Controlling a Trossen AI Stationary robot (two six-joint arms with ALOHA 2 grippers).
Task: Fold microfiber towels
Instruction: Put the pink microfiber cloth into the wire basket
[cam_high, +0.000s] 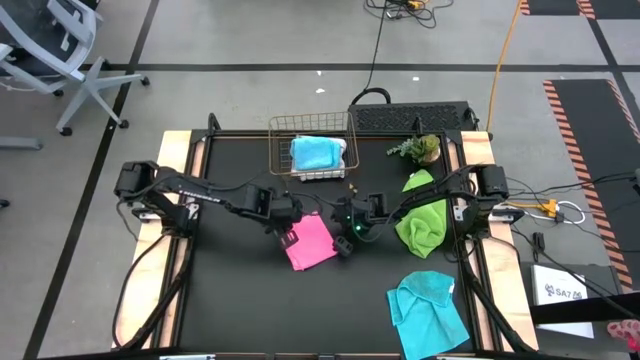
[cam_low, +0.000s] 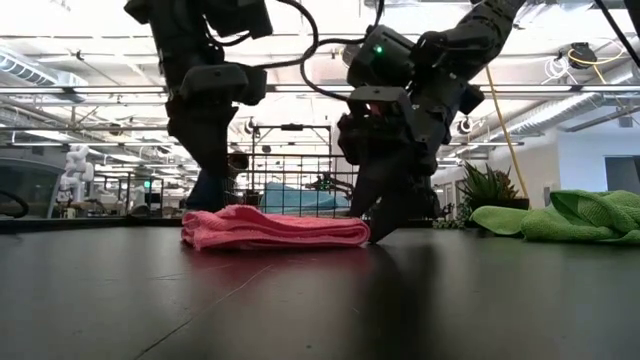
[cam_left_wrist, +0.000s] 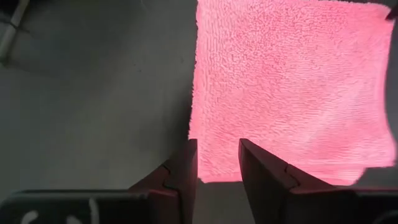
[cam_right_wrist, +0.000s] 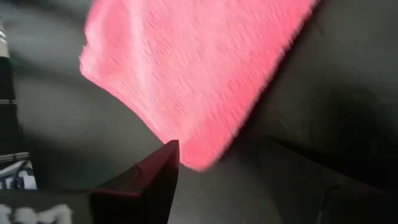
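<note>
A pink microfiber towel (cam_high: 311, 243) lies folded in several layers (cam_low: 275, 228) flat on the black table's middle. My left gripper (cam_left_wrist: 217, 163) is open and points down over the towel's left edge (cam_high: 291, 236); the cloth lies flat under the gap. My right gripper (cam_right_wrist: 217, 152) is open and slants down at the towel's right end (cam_low: 380, 228), with one towel corner (cam_right_wrist: 199, 155) showing between its fingers. A lime green towel (cam_high: 422, 222) lies crumpled at the right. A cyan towel (cam_high: 428, 310) lies spread at the near right. My right gripper has a fingertip (cam_low: 376, 236) down at the table, right against the pink towel's right end (cam_low: 358, 234). Whether it touches the cloth I cannot tell. My left gripper touches nothing that shows.
A copper wire basket (cam_high: 283, 148) at the far middle holds another cyan towel (cam_high: 314, 152) and a pale one. A small green plant (cam_high: 420, 149) stands to its right. Bare black table lies to the left and near side of the pink towel.
</note>
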